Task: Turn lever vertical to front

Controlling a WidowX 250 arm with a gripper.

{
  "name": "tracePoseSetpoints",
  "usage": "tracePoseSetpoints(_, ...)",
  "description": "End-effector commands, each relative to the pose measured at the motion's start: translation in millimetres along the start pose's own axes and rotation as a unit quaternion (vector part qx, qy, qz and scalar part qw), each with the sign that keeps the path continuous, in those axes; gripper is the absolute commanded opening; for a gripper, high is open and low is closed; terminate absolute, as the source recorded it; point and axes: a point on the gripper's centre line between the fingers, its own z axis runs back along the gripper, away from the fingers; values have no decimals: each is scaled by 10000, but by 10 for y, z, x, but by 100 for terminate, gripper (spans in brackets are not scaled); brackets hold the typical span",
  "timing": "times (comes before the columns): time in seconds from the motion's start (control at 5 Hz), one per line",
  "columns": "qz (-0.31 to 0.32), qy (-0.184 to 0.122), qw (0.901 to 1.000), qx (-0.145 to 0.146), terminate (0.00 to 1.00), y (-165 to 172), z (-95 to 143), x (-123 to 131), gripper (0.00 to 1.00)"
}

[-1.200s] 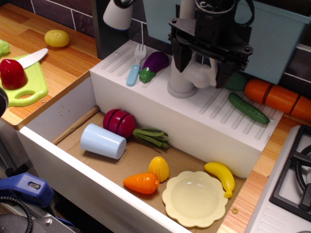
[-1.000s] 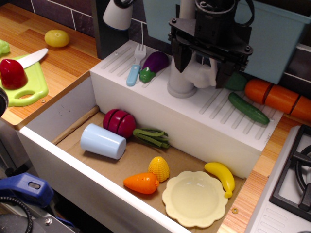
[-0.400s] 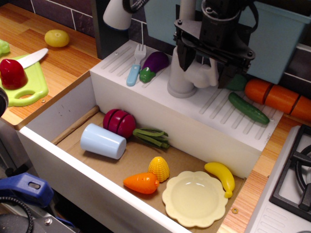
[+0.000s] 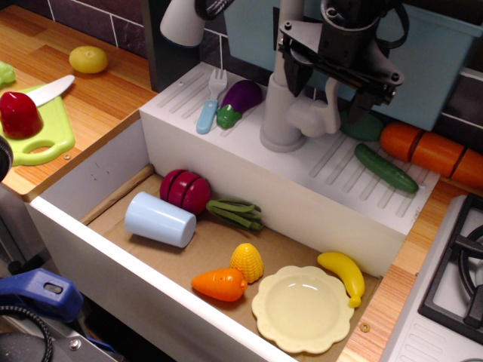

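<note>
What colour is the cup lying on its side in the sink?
Pale blue; the cup shows clearly in the observation.image view.

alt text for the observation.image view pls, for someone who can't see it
A black robot gripper hangs open over the pale grey lever of a toy faucet on a white sink ledge, its fingers either side of the upright handle. Below, the sink basin holds a cup, plate and toy vegetables.

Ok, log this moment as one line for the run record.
gripper: open, raised above lever, not touching | lever: upright on its hub beside faucet column | task: lever not yet at front
</note>
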Motion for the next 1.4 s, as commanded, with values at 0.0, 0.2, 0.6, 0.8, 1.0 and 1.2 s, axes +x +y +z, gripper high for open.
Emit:
tracePoseSetpoints(0.0, 59, -416, 9991, -17, 0, 20, 116, 206, 100)
tracePoseSetpoints(0.2, 52, -500, 9987, -41, 0, 32, 111, 272, 100)
tracePoseSetpoints(0.6, 68, -580, 9982, -144, 0, 45, 22, 376, 100)
tracePoseSetpoints(0.8, 90, -529, 9985, -95, 0, 46, -9, 396, 0)
tracePoseSetpoints(1.0, 107, -518, 9986, -100, 0, 51, -37, 415, 0)
tracePoseSetpoints(1.2, 173, -518, 9985, -79, 0, 20, -13, 397, 0)
